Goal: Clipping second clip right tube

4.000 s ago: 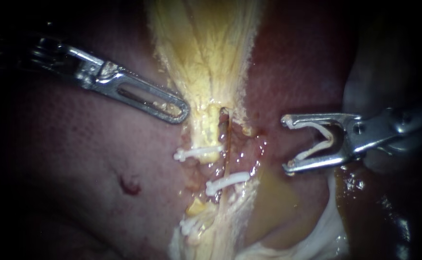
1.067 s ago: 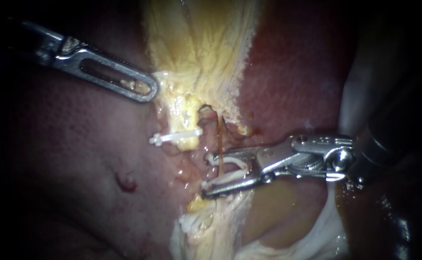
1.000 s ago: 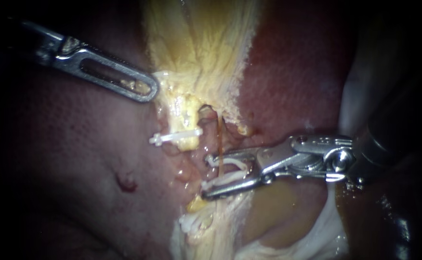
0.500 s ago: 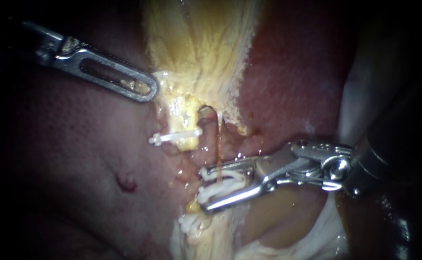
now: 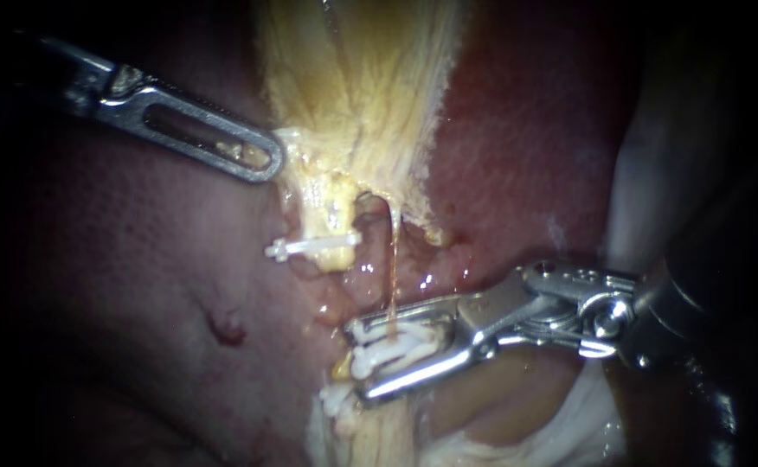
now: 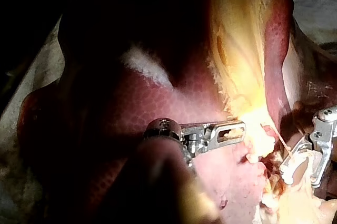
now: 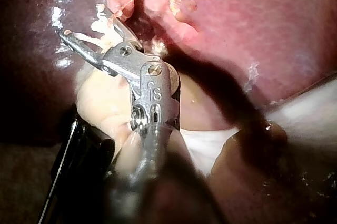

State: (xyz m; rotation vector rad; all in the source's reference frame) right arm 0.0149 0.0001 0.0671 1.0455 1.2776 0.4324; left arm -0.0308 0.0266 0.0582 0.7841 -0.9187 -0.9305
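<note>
The right tube (image 5: 391,268), a thin amber strand hanging below the yellow tissue (image 5: 362,104), looks soft, slick and easily torn. The right instrument (image 5: 357,361) has its jaws gripping a white clip (image 5: 401,335) across the tube's lower end. It should be squeezed squarely there, without tugging.

Left instrument (image 5: 258,160) silver, slotted; right instrument (image 5: 357,359) silver, screwed hinge, dark shaft.
</note>
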